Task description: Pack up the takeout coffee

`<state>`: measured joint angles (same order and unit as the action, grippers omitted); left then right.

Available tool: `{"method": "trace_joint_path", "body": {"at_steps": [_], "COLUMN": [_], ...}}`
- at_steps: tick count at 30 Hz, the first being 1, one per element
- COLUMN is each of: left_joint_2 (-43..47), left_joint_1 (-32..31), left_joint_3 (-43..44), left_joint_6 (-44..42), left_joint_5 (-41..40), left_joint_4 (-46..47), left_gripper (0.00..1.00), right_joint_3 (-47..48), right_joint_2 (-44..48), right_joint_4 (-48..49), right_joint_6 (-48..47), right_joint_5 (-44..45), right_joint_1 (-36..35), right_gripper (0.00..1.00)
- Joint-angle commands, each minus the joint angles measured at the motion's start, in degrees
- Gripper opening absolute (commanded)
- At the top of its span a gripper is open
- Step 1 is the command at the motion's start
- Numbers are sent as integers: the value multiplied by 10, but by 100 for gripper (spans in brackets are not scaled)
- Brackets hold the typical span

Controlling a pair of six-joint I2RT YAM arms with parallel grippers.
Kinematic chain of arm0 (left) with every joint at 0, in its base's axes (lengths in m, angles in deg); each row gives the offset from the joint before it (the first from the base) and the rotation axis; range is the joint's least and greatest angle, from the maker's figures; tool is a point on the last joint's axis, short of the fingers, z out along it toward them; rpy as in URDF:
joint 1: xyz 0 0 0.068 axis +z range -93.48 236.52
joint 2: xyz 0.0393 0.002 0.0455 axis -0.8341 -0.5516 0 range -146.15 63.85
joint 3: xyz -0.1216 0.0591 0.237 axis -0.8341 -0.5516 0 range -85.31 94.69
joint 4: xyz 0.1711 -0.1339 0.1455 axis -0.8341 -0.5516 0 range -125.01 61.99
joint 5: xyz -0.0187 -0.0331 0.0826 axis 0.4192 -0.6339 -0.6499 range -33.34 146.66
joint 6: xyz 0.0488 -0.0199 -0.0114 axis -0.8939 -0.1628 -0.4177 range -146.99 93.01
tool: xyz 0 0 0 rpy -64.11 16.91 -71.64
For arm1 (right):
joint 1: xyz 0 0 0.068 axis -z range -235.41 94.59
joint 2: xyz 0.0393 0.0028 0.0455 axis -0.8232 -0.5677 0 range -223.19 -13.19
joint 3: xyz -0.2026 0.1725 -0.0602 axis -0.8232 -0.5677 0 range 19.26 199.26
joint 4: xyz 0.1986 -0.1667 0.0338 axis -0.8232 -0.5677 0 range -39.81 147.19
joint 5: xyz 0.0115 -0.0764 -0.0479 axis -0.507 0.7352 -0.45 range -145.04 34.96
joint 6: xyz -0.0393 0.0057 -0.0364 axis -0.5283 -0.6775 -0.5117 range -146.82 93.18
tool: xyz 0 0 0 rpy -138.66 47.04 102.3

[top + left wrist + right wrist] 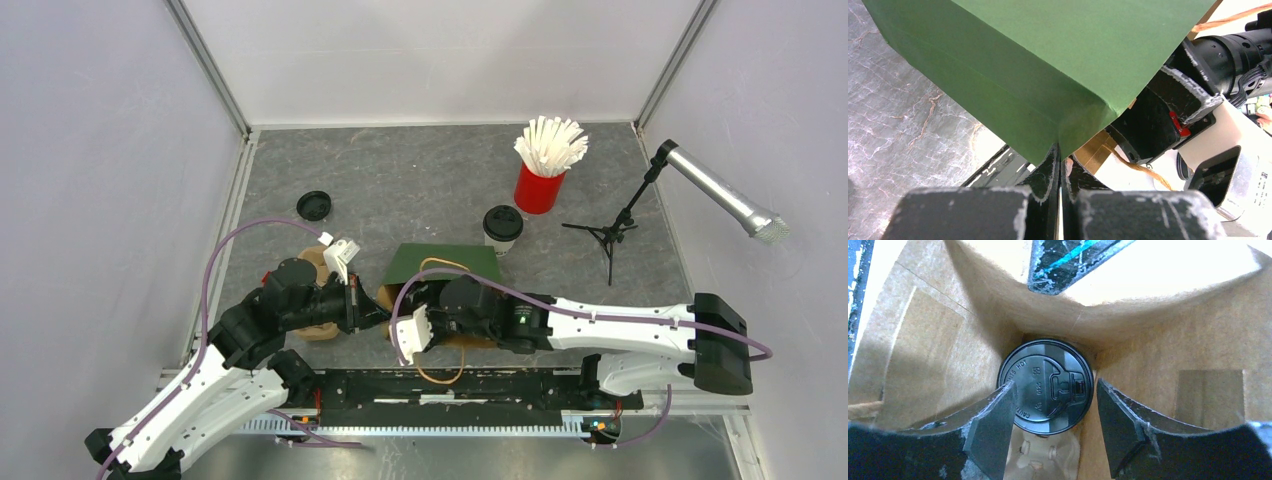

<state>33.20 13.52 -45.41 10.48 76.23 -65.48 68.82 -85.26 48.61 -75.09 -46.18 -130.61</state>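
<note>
- Bag: green outside, brown inside, at the middle of the table, between the two arms. It appears tipped with its mouth toward the arm bases; the top view does not show the exact tilt.
- Left gripper: jaws pressed together, pinching a folded corner of the bag at its mouth. The green paper rises straight out of the closed fingertips.
- Right gripper: reaches inside the bag, with brown paper walls on all sides. Jaws are spread, one finger on each side of the lid.
- First cup: stands at the bottom of the bag, with its black lid on and facing the right wrist camera. Whether the fingers touch the lid cannot be told.
- Second cup: white, lidded and upright on the table just beyond the bag, outside it, near the red cup of straws.
- Loose lid: black, flat on the table left of the bag, apart from both cups.
</note>
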Motion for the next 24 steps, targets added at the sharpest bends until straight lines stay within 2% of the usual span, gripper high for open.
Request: {"method": "trace_joint_path", "body": {"at_steps": [1,4,16,24], "left_joint_2": [0,1,7,14], "left_joint_1": [-2,-2,-2,-2], "left_joint_3": [0,0,-5,-11], "left_joint_6": [11,12,14,18], "left_joint_5": [13,13,15,20], "left_joint_4": [24,24,24,23], "left_gripper": [2,2,2,2], "right_joint_3": [-14,-17,-20,-46], "right_joint_2": [13,8,-28,-46], "right_joint_4": [45,53,97,151], "right_joint_6": [4,5,-2,-4], "right_joint_5": [-18,-19,-3,37], "right_joint_1": [1,1,5,13], "right_gripper": [60,51,48,41]}}
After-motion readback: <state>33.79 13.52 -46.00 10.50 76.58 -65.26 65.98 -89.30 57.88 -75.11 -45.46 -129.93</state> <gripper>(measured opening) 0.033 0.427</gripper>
